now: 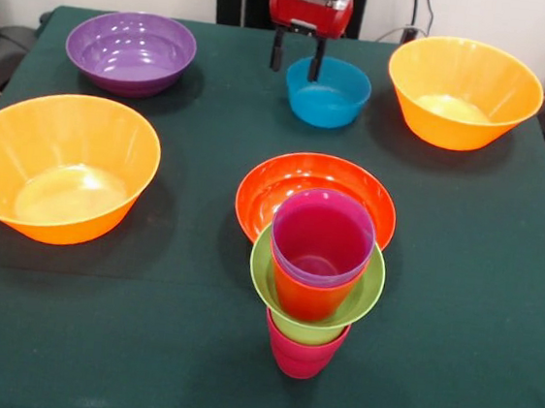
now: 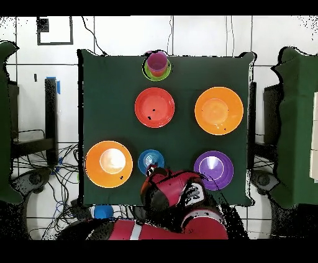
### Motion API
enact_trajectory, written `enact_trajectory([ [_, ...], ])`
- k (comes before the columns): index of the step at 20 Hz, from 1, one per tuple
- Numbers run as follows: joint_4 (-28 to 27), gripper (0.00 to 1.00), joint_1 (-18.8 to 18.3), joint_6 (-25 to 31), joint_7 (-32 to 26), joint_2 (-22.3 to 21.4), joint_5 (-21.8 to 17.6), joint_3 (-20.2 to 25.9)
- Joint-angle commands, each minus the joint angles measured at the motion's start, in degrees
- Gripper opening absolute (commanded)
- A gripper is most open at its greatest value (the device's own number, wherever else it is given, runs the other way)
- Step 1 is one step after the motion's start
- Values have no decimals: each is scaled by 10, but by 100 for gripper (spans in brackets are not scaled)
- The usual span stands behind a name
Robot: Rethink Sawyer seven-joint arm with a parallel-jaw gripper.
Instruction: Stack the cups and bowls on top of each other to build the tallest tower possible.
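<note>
A tower [image 1: 314, 286] stands near the table's front edge. It has a crimson cup [image 1: 302, 355] at the bottom, a small lime green bowl [image 1: 365, 294] on it, an orange-red cup [image 1: 307, 297] in the bowl and a purple cup [image 1: 323, 231] nested on top. In the overhead view the tower [image 2: 157, 65] is at the table's far edge. My gripper [image 1: 297, 58] is open and empty. It hangs at the far side, over the left rim of the small blue bowl [image 1: 327, 103]. A red-orange bowl [image 1: 285, 181] sits just behind the tower.
A large orange bowl [image 1: 62, 167] sits at the left and another [image 1: 465, 93] at the far right. A purple bowl [image 1: 131, 51] is at the far left. In the overhead view my arm [image 2: 177, 195] covers the table edge beside the blue bowl [image 2: 149, 160].
</note>
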Motion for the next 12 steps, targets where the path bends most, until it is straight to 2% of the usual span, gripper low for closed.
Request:
enact_trajectory([
  [1, -11, 100, -19, 57, 12, -1, 21, 75],
  [5, 9, 100, -35, 80, 3, -32, 24, 95],
  [12, -9, 100, -27, 61, 14, 1, 22, 85],
])
